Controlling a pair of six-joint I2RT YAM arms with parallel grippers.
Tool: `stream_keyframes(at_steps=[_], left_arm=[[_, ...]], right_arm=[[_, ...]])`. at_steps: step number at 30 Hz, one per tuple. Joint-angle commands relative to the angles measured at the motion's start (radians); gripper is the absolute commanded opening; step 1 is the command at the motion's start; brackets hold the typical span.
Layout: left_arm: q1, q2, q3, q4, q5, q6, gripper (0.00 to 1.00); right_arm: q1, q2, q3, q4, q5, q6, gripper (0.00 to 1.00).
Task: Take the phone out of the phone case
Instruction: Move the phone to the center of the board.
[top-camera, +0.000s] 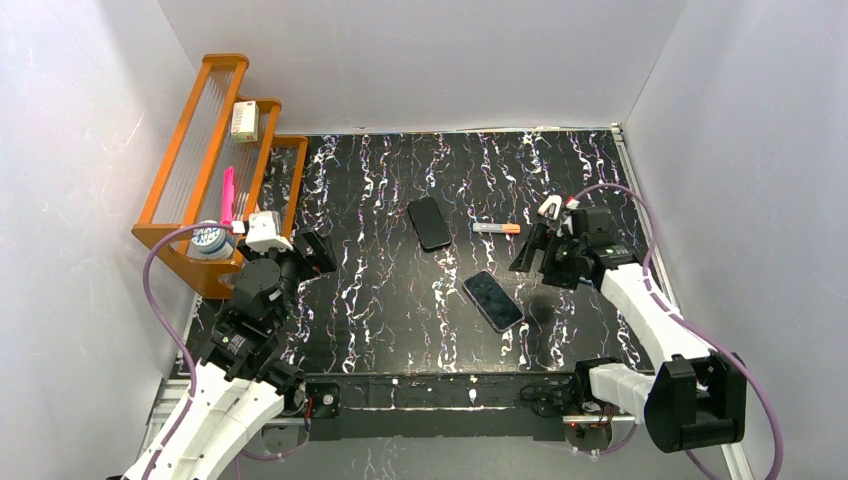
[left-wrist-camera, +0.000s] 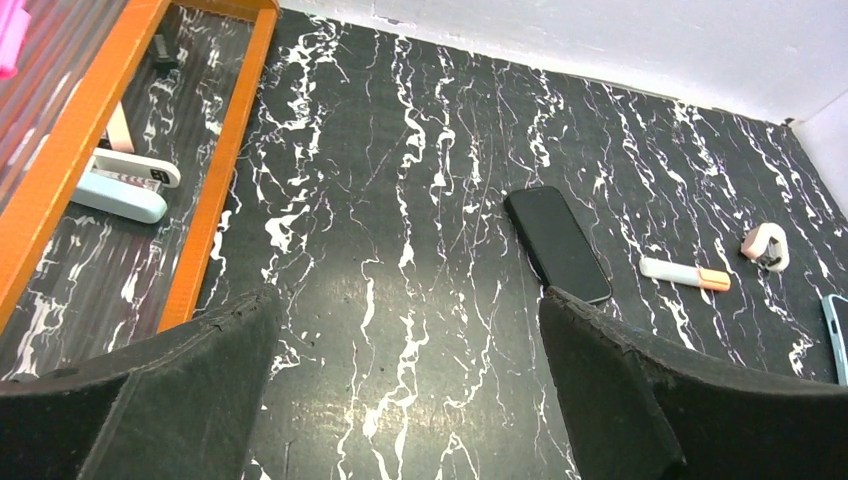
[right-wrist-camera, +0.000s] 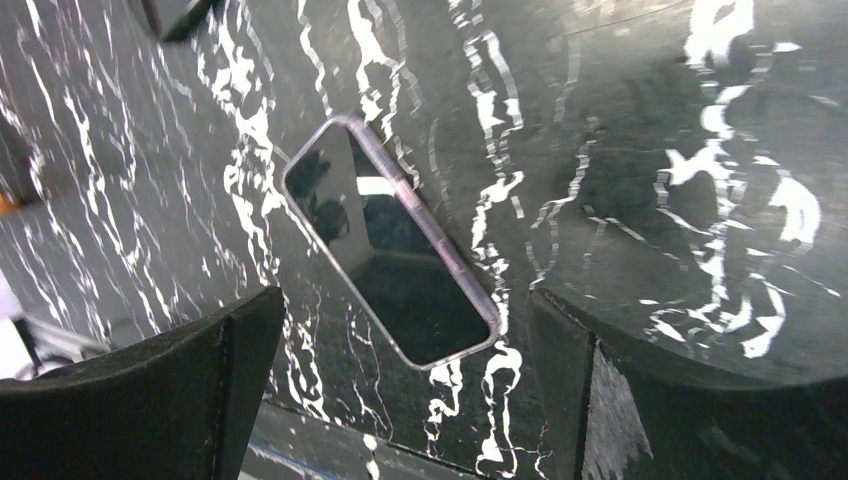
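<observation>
A phone in a clear, purplish-rimmed case (top-camera: 492, 300) lies screen up on the black marbled table, near the front centre. In the right wrist view this cased phone (right-wrist-camera: 390, 255) lies slanted ahead of my right gripper (right-wrist-camera: 405, 300). That gripper hangs to the right of the phone, jaws wide apart, touching nothing. From above, the right gripper (top-camera: 532, 255) sits just right of the phone. A second black slab, bare of any visible rim (top-camera: 430, 222), lies further back. My left gripper (top-camera: 315, 255) is open over bare table (left-wrist-camera: 408, 300), well left of the black slab (left-wrist-camera: 557, 243).
An orange rack (top-camera: 200, 150) stands at the back left, holding a pink pen (top-camera: 227, 195), a white box (top-camera: 243, 120) and a round tub (top-camera: 210, 240). A white-and-orange marker (top-camera: 497, 228) and a small white ring (left-wrist-camera: 766, 246) lie near the right gripper. White walls enclose the table.
</observation>
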Motion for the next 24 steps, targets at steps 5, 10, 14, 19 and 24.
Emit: stream_keyframes(at_steps=[5,10,14,19,24], left_arm=[[-0.002,-0.005,0.014,-0.031,0.065,0.027,0.98],[-0.002,0.009,0.004,-0.023,0.114,0.050,0.98],[-0.002,0.012,0.000,-0.014,0.147,0.055,0.98],[-0.002,0.007,-0.003,-0.012,0.163,0.061,0.98],[-0.002,0.004,-0.006,-0.005,0.192,0.063,0.98]], right_arm=[[0.208,0.147,0.055,0.036,0.028,-0.097,0.99],[0.295,0.272,0.121,-0.011,0.171,-0.105,0.99],[0.316,0.349,0.133,0.005,0.139,-0.129,0.99],[0.370,0.411,0.136,0.027,0.121,-0.134,0.99],[0.443,0.458,0.147,0.012,0.140,-0.130,0.99]])
